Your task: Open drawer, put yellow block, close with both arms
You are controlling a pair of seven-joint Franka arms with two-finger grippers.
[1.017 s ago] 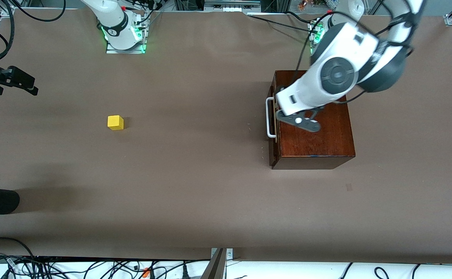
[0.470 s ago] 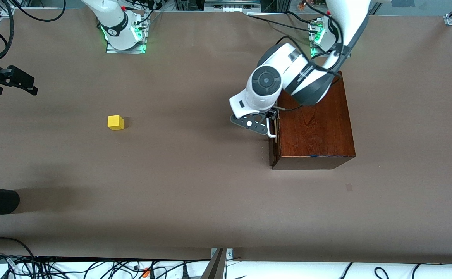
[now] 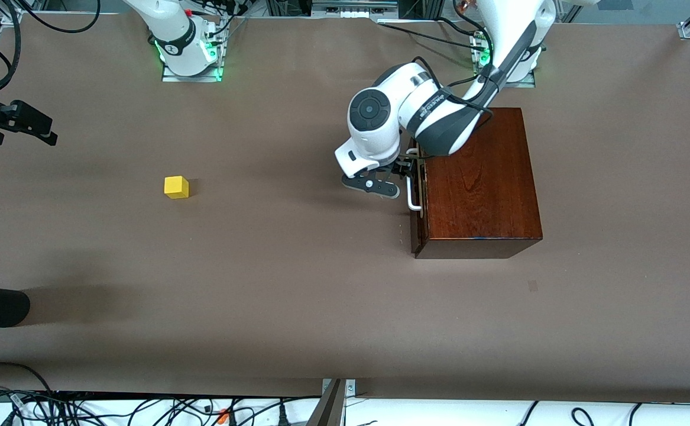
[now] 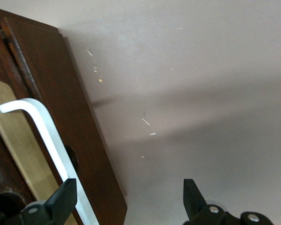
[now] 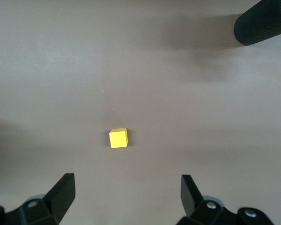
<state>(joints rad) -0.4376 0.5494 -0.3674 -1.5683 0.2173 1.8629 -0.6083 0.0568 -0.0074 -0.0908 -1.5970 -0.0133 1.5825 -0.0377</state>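
Two white robot arms work at a brown table. The left gripper [image 3: 405,171] sits low at the front of the drawer [image 3: 415,195], its fingers spread wide around the white bar handle [image 3: 411,192] without closing on it. The drawer looks fully shut inside the reddish-brown box [image 3: 478,183], which stands toward the left arm's end of the table. The yellow block [image 3: 176,187] rests alone on the bare tabletop, well apart from the box, toward the right arm's end. The right gripper [image 3: 19,123] waits, raised near the table edge at that end, its fingers also spread and holding nothing. The step in hand appears to be the first one, opening the drawer; the next move likely calls for the left gripper to close on the handle and pull straight out from the box. The left wrist view shows what the front view hides: one fingertip [image 4: 61,199] lies just beside the bar, the other well clear over the table. The right wrist view shows the block centred ahead between its open fingers.
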